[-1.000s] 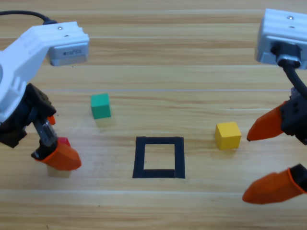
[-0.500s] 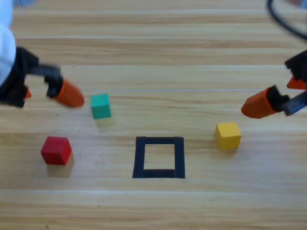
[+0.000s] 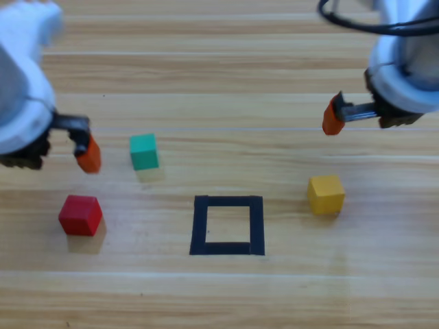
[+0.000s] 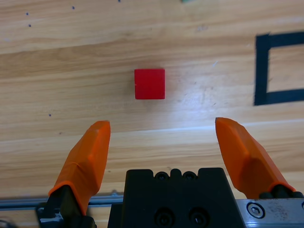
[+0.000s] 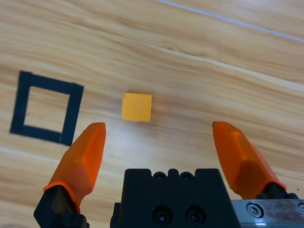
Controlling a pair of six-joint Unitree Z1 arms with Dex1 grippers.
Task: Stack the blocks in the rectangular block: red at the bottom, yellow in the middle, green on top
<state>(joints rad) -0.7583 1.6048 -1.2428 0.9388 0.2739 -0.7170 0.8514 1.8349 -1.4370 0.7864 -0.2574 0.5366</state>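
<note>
The left end effector [image 4: 159, 142] hangs released above the red cube [image 3: 80, 214] near the surface's [image 3: 226, 82] left edge. The right end effector [image 5: 161, 145], also released, hovers over the yellow cube [image 3: 325, 194] toward the right edge. The green cube [image 3: 144, 151] sits apart; the taped rectangle [image 3: 228, 225] lies mid-surface.

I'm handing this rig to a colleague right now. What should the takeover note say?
Left gripper: jaws open, empty, raised at the table's left, red cube ahead of it.
Right gripper: jaws open, empty, raised at the right, above the yellow cube.
Green cube sits left of centre, above-left of the tape rectangle.
Done: nothing; all three cubes lie singly on the wood, outside the rectangle.
Left: red into the rectangle, yellow on it, green on top.
</note>
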